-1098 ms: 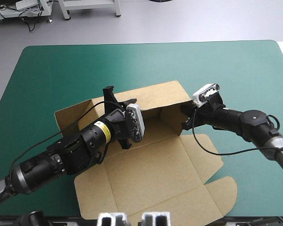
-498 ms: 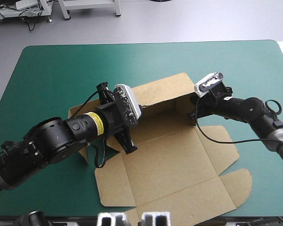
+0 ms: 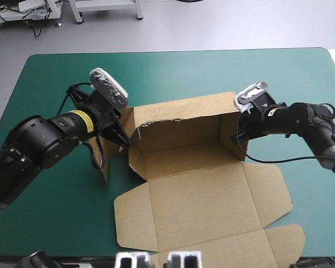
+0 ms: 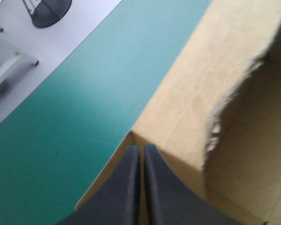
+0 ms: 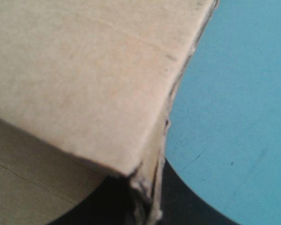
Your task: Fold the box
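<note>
The left arm reaches in from the table's left side, forearm angled toward the far edge. Its wrist is turned so that the left gripper (image 3: pixel 124 144), two broad black fin-shaped fingers, points down and inward at the far left corner of the brown cut-board box (image 3: pixel 195 206). In the left wrist view its fingers (image 4: pixel 129 187) are all but closed, with only a thin slit between them, holding nothing, above the board near the raised corner. The right arm comes in from the table's right side with its elbow bent, and the right gripper (image 3: pixel 239 135) sits at the box's right end wall. The right wrist view shows that wall's ragged edge clamped between the nearly closed fingers (image 5: pixel 187 206). The box stands in the middle of the teal-green table cover (image 3: pixel 173 78) as an open tray, its far wall and end walls raised and its lid lying flat toward the near edge. A yellow label band (image 3: pixel 81 119) circles the left arm's wrist; its print is too small to read.
</note>
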Tool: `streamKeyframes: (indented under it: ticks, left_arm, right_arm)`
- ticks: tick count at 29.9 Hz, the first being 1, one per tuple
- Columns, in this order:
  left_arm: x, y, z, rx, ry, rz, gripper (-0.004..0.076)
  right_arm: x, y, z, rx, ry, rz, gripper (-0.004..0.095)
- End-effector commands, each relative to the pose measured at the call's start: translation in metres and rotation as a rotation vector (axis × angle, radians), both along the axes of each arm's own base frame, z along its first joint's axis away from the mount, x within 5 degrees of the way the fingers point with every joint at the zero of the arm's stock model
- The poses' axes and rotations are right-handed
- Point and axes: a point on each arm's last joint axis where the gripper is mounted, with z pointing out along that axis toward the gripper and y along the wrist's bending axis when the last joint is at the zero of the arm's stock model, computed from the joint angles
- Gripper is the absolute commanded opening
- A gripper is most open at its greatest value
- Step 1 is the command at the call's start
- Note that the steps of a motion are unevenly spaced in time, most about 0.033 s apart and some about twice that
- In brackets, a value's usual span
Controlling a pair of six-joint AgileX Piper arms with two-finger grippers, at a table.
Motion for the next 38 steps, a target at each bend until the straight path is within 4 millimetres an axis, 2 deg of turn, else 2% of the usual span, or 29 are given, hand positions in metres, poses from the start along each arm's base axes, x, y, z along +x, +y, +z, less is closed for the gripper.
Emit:
streamKeyframes:
  ticks: [1, 7, 11, 13, 17, 23, 26, 28, 30, 35, 37, 38]
  left_arm:
    - [0.015, 0.033, 0.017, -0.105, -0.036, 0.091, 0.0013]
    - [0.047, 0.087, 0.003, -0.214, 0.101, 0.231, 0.0012]
    - [0.054, 0.114, 0.004, -0.318, 0.101, 0.267, 0.0012]
    - [0.054, 0.125, 0.004, -0.330, 0.110, 0.296, 0.0012]
    - [0.052, 0.135, 0.000, -0.301, 0.149, 0.324, 0.0012]
    - [0.051, 0.137, -0.001, -0.294, 0.152, 0.332, 0.0012]
    - [0.051, 0.137, -0.001, -0.288, 0.155, 0.333, 0.0012]
    - [0.052, 0.137, -0.002, -0.287, 0.157, 0.334, 0.0011]
    - [0.052, 0.138, -0.002, -0.285, 0.159, 0.334, 0.0011]
    - [0.056, 0.140, -0.006, -0.261, 0.170, 0.344, 0.0009]
    - [0.058, 0.141, -0.009, -0.249, 0.176, 0.356, 0.0009]
    - [0.060, 0.142, -0.010, -0.249, 0.182, 0.365, 0.0009]
  right_arm:
    - [-0.009, -0.006, 0.029, -0.083, -0.001, 0.029, -0.0025]
    - [-0.013, -0.014, 0.051, -0.167, 0.045, 0.010, -0.0025]
    - [0.000, -0.013, 0.049, -0.203, 0.102, 0.014, -0.0025]
    - [0.011, -0.012, 0.041, -0.221, 0.167, 0.022, -0.0025]
    - [0.052, -0.004, 0.017, -0.238, 0.290, 0.024, -0.0025]
    - [0.115, 0.009, -0.004, -0.204, 0.320, 0.003, -0.0024]
    - [0.135, 0.014, -0.008, -0.189, 0.300, 0.002, 0.0000]
    - [0.144, 0.015, -0.004, -0.183, 0.270, 0.000, 0.0074]
    - [0.149, 0.017, 0.002, -0.159, 0.246, -0.012, 0.0197]
    - [0.150, 0.017, 0.037, -0.097, 0.150, -0.085, 0.0611]
    - [0.146, 0.016, 0.052, -0.076, 0.112, -0.110, 0.0701]
    - [0.143, 0.016, 0.059, -0.068, 0.096, -0.109, 0.0706]
